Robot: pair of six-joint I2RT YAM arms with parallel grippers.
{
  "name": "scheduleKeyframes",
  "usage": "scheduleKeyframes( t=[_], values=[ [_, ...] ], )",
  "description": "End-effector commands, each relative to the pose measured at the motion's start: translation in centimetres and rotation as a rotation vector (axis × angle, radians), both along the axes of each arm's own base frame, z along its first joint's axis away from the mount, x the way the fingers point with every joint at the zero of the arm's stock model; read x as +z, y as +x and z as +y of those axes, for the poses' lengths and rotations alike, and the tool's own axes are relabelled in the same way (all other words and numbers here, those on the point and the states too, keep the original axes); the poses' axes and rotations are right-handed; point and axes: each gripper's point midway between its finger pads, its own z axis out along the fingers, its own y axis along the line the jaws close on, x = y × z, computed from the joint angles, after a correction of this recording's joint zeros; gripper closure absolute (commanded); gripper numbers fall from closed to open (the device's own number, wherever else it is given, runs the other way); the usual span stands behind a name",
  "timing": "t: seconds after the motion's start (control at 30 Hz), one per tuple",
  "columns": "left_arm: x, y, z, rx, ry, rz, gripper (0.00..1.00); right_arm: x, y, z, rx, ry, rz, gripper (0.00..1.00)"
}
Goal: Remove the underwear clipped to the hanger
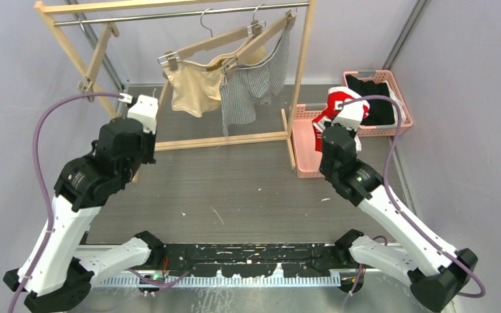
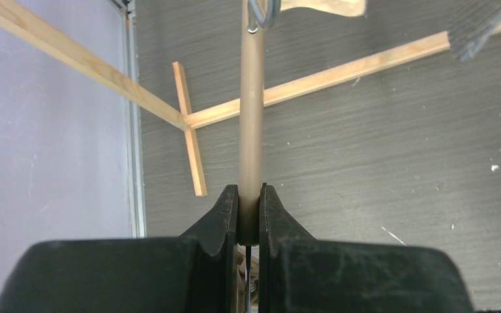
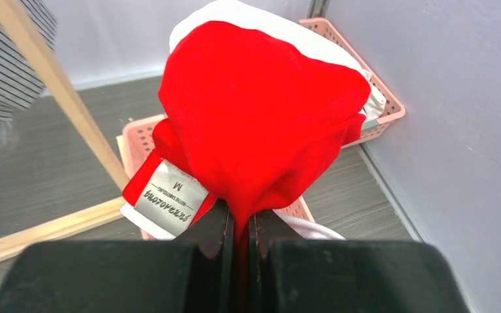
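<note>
While the right hand point(image 3: 241, 218) is pinched shut on a fold of the red shorts point(image 3: 261, 111), that pair is off the hanger and hangs bunched above the near pink basket point(image 1: 303, 153). I read the step as drop-off of pair one. The next move looks like lowering over the basket, then opening the hand so the cloth falls inside, not on the rim.

The left hand point(image 2: 248, 195) is clamped tight on a tan wooden bar point(image 2: 251, 117) that runs up to a metal hook point(image 2: 261, 16). It's probably the end of a hanger; can't tell for sure.

The beige shorts point(image 1: 192, 88) and striped shorts point(image 1: 251, 88) hang clipped on the rack point(image 1: 300, 72), two to go.

Obstacles: the rack's right post stands between the baskets and the hanging pairs, just beside the near basket. The far basket point(image 1: 401, 107) holds black clothes point(image 1: 375, 98), not ours. The worktop point(image 1: 235, 182) carries the rack's base rail in front of the shorts.
</note>
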Motion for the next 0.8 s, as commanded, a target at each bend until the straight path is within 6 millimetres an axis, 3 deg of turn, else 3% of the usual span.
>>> scheduleKeyframes(
  t=[0.0, 0.17, 0.33, 0.63, 0.77],
  values=[
    [3.6, 2.6, 0.8, 0.024, -0.040, -0.100, 1.00, -0.1, 3.1, 0.3, 0.011, 0.019, 0.007, 0.99],
    [3.5, 4.8, 2.3, 0.052, -0.069, -0.076, 1.00, -2.4, 5.8, -1.1, -0.021, 0.005, 0.049, 0.99],
    [4.3, 6.4, 2.1, 0.013, -0.119, -0.085, 1.00, -6.6, 7.2, -2.6, -0.045, 0.019, 0.133, 0.99],
    [6.9, 8.4, 2.2, -0.006, -0.195, -0.133, 1.00, -11.0, 9.1, -2.1, -0.005, 0.055, 0.210, 0.99],
    [9.1, 9.0, 2.6, -0.002, -0.208, -0.172, 1.00, -12.9, 9.7, -1.7, 0.003, 0.062, 0.244, 0.99]
  ],
)
